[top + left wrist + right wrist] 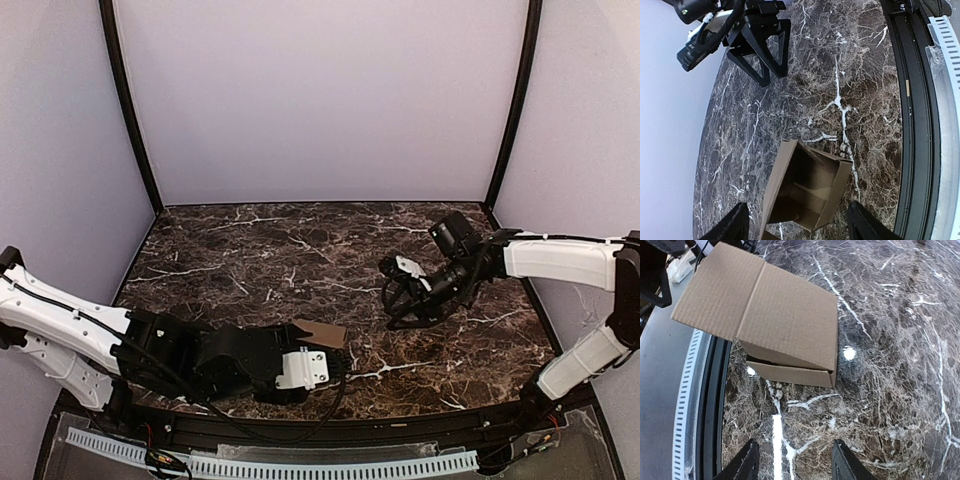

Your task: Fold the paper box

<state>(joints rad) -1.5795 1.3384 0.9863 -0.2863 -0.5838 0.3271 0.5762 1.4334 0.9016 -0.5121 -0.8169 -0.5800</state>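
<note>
The paper box (807, 190) is a small brown cardboard box lying on its side on the marble table (840, 75), its open mouth facing my left wrist camera. My left gripper (797, 212) is open, with the box below and beyond its fingers. From above, the paper box (322, 332) shows at the tip of the left gripper (325, 350), near the front edge. In the right wrist view the paper box (785, 320) has one flap sticking out flat. My right gripper (795, 445) is open and empty, well short of it.
A black rail (920, 125) and a white perforated strip (270, 465) run along the table's near edge, just beside the box. Lavender walls (320, 100) enclose the back and sides. The right gripper (400, 305) hovers right of centre.
</note>
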